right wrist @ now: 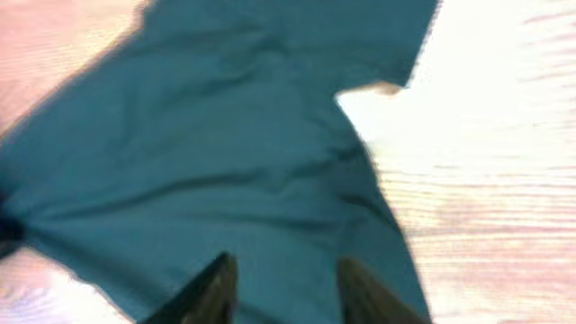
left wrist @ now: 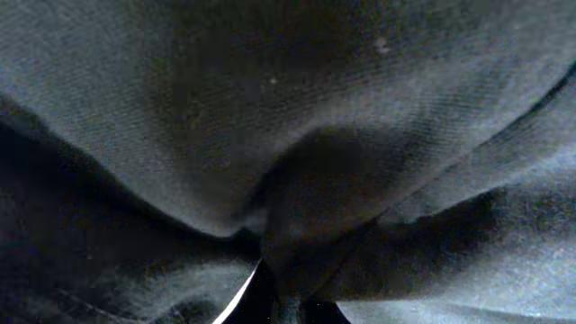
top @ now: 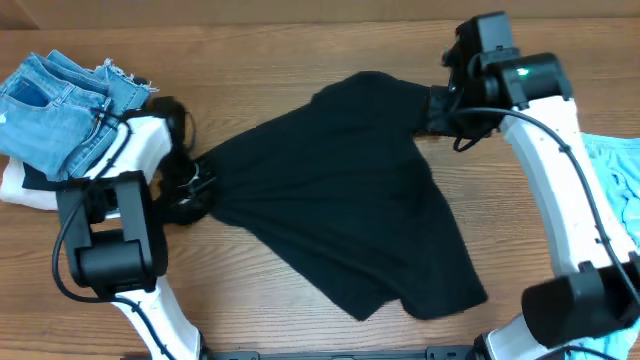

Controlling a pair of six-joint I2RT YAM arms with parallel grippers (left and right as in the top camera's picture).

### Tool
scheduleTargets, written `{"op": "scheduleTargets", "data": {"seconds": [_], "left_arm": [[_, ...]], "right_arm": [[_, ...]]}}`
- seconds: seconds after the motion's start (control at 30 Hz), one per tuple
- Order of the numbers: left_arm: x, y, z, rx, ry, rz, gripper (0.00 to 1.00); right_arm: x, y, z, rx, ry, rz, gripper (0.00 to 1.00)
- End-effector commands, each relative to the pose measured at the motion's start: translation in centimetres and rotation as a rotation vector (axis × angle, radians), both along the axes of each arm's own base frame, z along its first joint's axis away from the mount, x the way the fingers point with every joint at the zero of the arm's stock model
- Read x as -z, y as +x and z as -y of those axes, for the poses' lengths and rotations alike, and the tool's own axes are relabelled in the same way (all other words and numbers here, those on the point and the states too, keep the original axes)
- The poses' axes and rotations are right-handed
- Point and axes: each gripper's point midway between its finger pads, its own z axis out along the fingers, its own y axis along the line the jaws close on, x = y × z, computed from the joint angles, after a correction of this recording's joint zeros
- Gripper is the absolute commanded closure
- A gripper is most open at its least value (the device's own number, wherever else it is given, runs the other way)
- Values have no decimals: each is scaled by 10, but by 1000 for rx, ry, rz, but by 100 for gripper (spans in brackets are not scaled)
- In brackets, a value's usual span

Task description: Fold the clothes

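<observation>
a black shirt (top: pixel 340 190) lies spread on the table (top: pixel 250 310). the left gripper (top: pixel 190 187) pinches its left edge, cloth bunched. the right gripper (right wrist: pixel 288 290) hovers at the far corner, fingers part open, holding nothing. a pull from the left alone could drag the shirt into a crooked heap.

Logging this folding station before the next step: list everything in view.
black shirt: one, black, spread across the table's middle
denim garment: one, blue, folded, top left, over the white cloth
white cloth: one, white, left edge, under the denim
light blue cloth: one, pale blue, right edge, partly cut off
table: one, brown wood, under everything
left gripper: one, black, shut on the shirt's left edge
right gripper: one, black, open at the shirt's upper right edge
</observation>
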Motion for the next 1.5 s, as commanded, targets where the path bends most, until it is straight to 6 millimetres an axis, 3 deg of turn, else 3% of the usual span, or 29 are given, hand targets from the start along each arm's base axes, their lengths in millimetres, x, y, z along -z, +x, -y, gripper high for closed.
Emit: {"op": "scheduleTargets", "data": {"seconds": [0.0,0.03,0.07,0.2,0.33,0.53,0.57,0.6,0.67,0.77,0.83,0.93,1.0,1.07,1.13,1.17,1.2,1.23,1.3,1.37,1.47], "left_arm": [[1,-7,-10,49,32,-32,96],[0,-8,-11,52,38,-38,96],[-1,-8,-11,58,37,-35,96],[-2,-5,-17,55,40,-21,96],[-2,-4,-20,69,32,-13,96],[-2,-5,-20,76,29,-14,96],[-2,-5,-20,76,29,-16,96],[-2,-6,-20,77,28,-19,96],[-2,-7,-20,83,26,-22,96],[-2,-7,-20,82,26,-21,96],[-2,-7,-20,83,27,-21,96],[-2,-7,-20,82,26,-20,96],[-2,-6,-18,81,19,-19,96],[-2,-6,-17,82,17,-18,96],[-2,-5,-16,81,9,-14,96],[-2,-5,-15,79,2,-12,96],[-2,-3,-14,77,-4,-3,96],[-2,-1,-14,77,-3,4,96],[-3,2,-13,77,-9,16,96],[-6,8,-10,87,-28,36,96],[-12,16,-9,94,-41,64,96]], "right_arm": [[67,-13,0,12,-12,-170,58],[87,-23,5,31,-36,-231,35],[100,-30,8,34,-56,-269,22],[152,-72,34,67,-126,-423,21],[184,-77,51,117,-120,-408,22],[209,-70,39,115,-23,-331,41],[212,-72,35,112,-3,-335,50],[213,-76,30,106,30,-346,68],[213,-75,30,99,28,-345,96],[202,-50,54,141,-66,-268,96],[185,-19,74,191,-111,-178,96],[125,68,116,302,-121,128,96],[82,111,140,357,-104,318,96],[49,141,150,369,-54,472,96],[36,153,152,371,-23,540,96],[35,154,152,369,-19,546,53],[39,150,151,368,-18,524,23],[49,141,150,368,-22,470,10],[72,114,148,370,-30,323,8],[91,84,131,337,30,165,14],[98,31,62,224,308,-96,30]]}}
